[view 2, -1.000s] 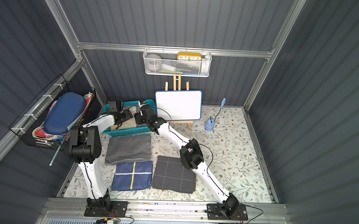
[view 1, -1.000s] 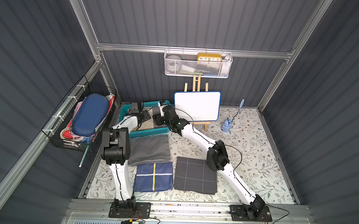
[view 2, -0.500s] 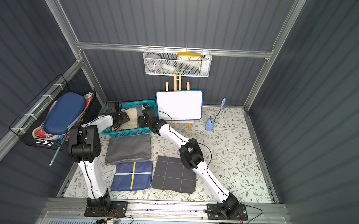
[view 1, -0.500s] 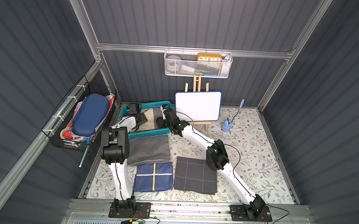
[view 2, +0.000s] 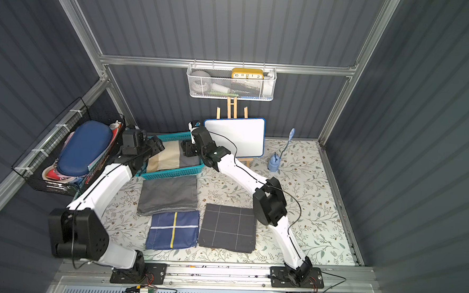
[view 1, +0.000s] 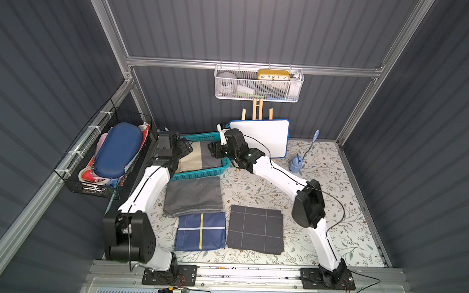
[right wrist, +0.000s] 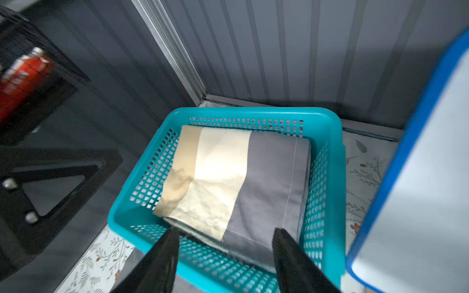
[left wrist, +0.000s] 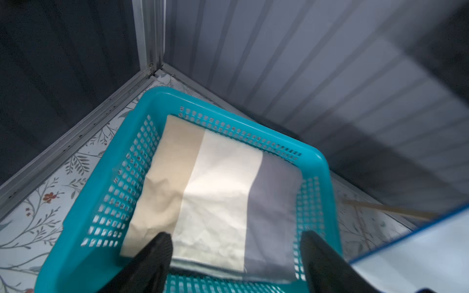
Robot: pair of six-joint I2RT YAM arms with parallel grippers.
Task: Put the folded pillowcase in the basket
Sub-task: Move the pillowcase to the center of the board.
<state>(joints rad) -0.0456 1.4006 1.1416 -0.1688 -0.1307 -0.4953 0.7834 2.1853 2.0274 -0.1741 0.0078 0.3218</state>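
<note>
The teal basket [view 1: 198,175] [view 2: 171,174] stands at the back left of the table. The folded pillowcase [view 1: 199,157] [view 2: 172,157], striped tan, cream and grey, lies flat inside it. My left gripper [view 1: 186,148] [view 2: 157,146] hovers open over the basket's left end. My right gripper [view 1: 212,149] [view 2: 185,149] hovers open over its right end. In the left wrist view the left gripper [left wrist: 236,236] spreads wide above the pillowcase [left wrist: 220,177], clear of the basket [left wrist: 101,162]. In the right wrist view the right gripper [right wrist: 227,230] straddles a pillowcase [right wrist: 228,177] edge above the basket [right wrist: 253,111], holding nothing.
In front of the basket lie a grey folded cloth [view 1: 193,196], a navy cloth with a yellow stripe [view 1: 201,231] and a dark gridded cloth [view 1: 255,232]. A whiteboard on an easel [view 1: 261,136] stands close behind my right gripper. A black wire basket [view 1: 108,157] hangs on the left wall.
The left gripper's jaws have spread wider. Both grippers have drawn back a little from the pillowcase, which now shows more fully in the basket.
</note>
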